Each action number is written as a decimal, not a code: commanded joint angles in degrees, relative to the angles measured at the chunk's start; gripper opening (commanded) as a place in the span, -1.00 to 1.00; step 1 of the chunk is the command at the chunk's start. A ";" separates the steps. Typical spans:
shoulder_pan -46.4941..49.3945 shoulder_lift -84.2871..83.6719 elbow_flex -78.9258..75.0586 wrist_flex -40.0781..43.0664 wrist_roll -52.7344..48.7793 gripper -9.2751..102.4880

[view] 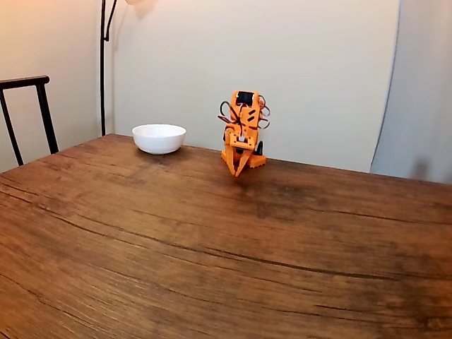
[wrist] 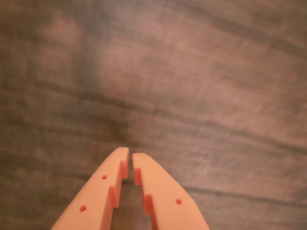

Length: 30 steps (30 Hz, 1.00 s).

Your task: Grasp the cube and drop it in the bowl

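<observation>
So on the left of the fixed view we've got the black metal chair [view: 28, 113], then the glossy white round bowl [view: 159, 138] parked near the far edge of the brown wooden table [view: 212, 247]. Just right of it sits the orange 3D-printed arm [view: 242, 134], folded up and pointing down, probably a rest pose. In the wrist view its gripper [wrist: 130, 158] has the fingers nearly pressed together, pinching nothing. We can't spot the blue cube anywhere.
</observation>
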 commanded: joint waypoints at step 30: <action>-0.09 -0.26 -0.26 3.16 0.44 -0.85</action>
